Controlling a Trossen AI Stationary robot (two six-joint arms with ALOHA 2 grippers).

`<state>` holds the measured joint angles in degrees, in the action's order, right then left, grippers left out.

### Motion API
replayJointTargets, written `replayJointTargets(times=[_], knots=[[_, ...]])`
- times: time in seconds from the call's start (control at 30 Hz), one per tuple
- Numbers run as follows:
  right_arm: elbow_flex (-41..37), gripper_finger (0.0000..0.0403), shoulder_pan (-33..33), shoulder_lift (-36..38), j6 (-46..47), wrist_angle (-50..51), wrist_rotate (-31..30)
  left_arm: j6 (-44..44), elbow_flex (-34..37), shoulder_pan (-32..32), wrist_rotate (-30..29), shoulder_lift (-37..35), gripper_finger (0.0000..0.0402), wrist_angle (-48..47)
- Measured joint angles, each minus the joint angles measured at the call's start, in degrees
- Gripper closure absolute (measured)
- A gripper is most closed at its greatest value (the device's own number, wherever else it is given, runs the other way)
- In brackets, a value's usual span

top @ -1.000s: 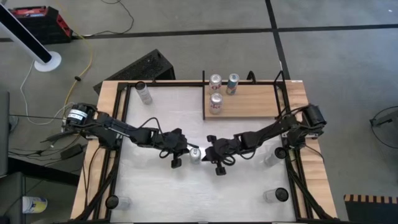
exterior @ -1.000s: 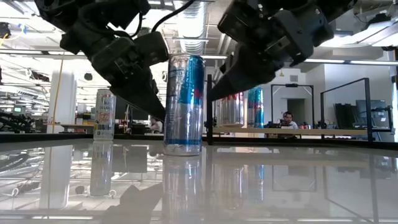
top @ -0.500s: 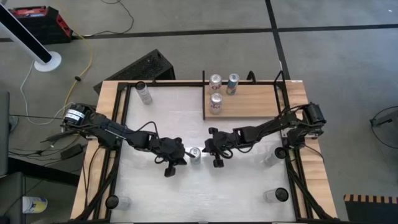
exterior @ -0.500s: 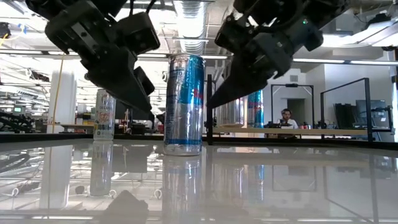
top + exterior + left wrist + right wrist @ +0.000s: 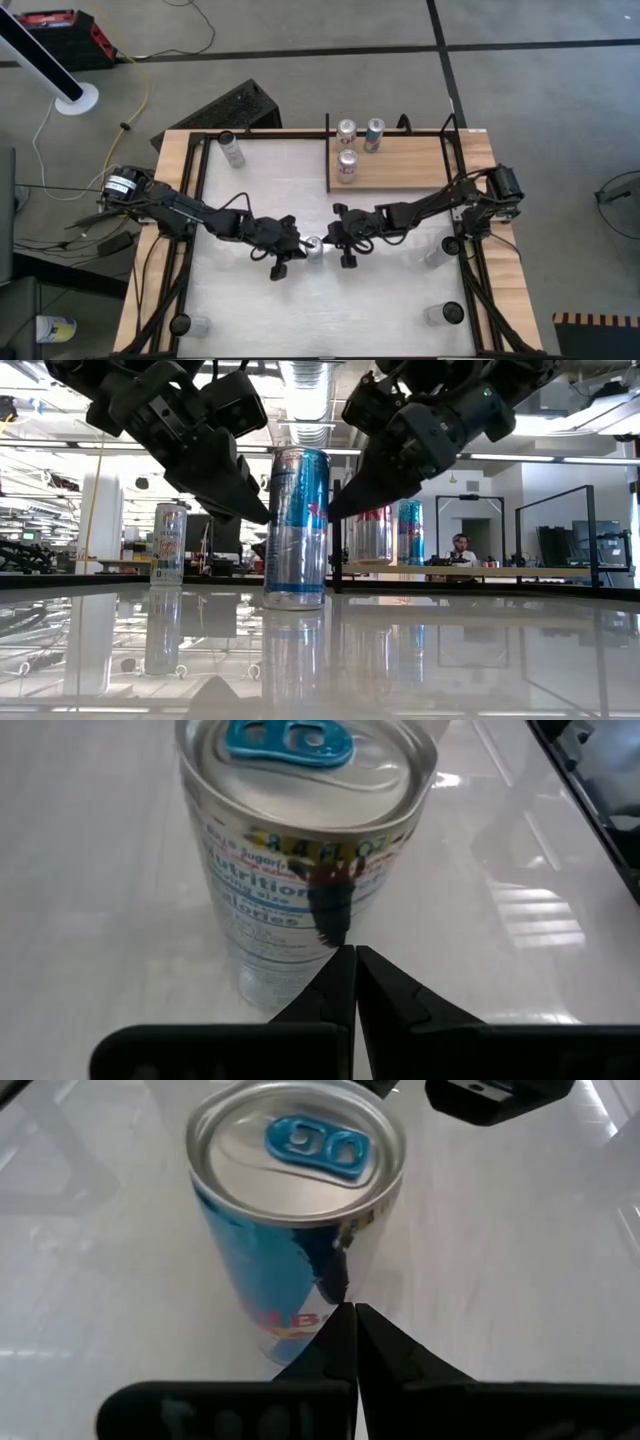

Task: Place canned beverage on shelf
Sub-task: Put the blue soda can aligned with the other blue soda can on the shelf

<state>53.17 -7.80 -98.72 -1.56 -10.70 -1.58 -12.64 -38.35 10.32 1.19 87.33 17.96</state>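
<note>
A silver and blue beverage can (image 5: 313, 247) stands upright on its base on the white tabletop, near the middle. It also shows in the low view (image 5: 296, 528). My left gripper (image 5: 297, 249) is shut at the can's left side. My right gripper (image 5: 329, 244) is shut at its right side. The wooden shelf (image 5: 400, 162) lies at the far right of the table, with three cans (image 5: 347, 165) standing on it. My left gripper touches the can's side wall (image 5: 300, 945) with the tip of its shut fingers (image 5: 262, 515), above mid-height. It comes slanting down from the table's left. The can stands upright on the table. My right gripper touches the can's opposite side wall (image 5: 310, 1302) with the tip of its shut fingers (image 5: 336, 512), above mid-height. It comes slanting down from the table's right.
Another can (image 5: 232, 150) stands at the table's far left corner. Clear cups stand near the right edge (image 5: 438, 252) and at the near corners (image 5: 445, 315) (image 5: 190, 325). Black rails (image 5: 330, 150) stand at the shelf's ends.
My left gripper has swung toward the table's near edge, then gone right and up to the can's side. My right gripper has moved a little toward the table's far edge, at the can's other side. Both stay shut. The can has kept its place.
</note>
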Motion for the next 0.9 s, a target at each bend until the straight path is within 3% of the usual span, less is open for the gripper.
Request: replayJointTargets(times=[0.57,0.9], knots=[[-0.02,0.0381,-3.37,0.05,1.73,2.67,2.45,2.51,0.11,-1.32,-5.74,0.02,0.0401,0.05],[0.02,0.0381,-4.24,1.57,1.72,8.19,4.72,2.47,0.09,-2.62,-5.37,-0.04,0.0401,-1.13]])
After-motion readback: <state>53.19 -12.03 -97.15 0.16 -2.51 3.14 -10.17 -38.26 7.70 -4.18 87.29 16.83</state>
